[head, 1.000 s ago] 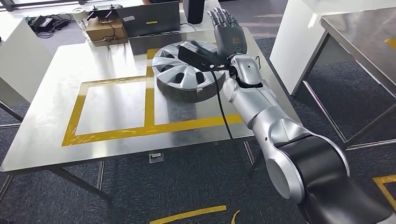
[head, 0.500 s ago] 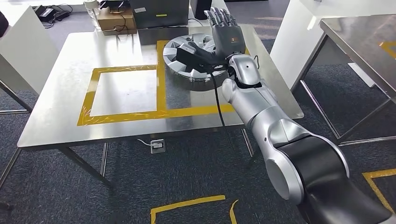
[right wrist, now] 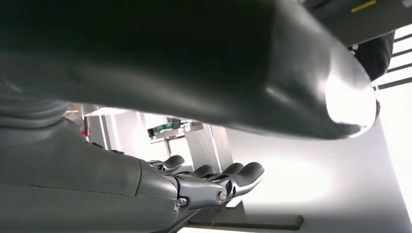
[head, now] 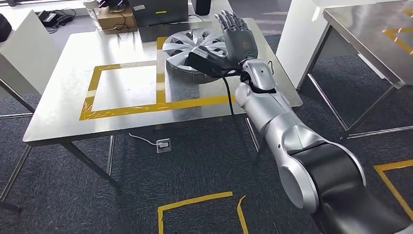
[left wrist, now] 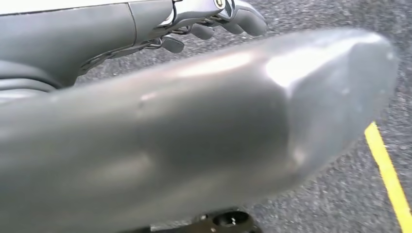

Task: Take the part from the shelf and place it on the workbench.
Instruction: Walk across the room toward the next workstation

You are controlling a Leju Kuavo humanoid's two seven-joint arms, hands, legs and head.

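The silver spoked wheel cover (head: 195, 48) lies on the steel workbench (head: 58, 107) beside a cardboard box (head: 116, 19). The right hand (head: 237, 39) stays above it, fingers spread, holding nothing. The left hand (left wrist: 145, 136) also seems empty. The camera view has shifted.

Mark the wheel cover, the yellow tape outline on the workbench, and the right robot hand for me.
wheel cover (head: 182, 46), head view, on its silver spokes left of the hub.
yellow tape outline (head: 126, 109), head view, on the near strip of the left square.
right robot hand (head: 237, 40), head view, on the back of the palm.
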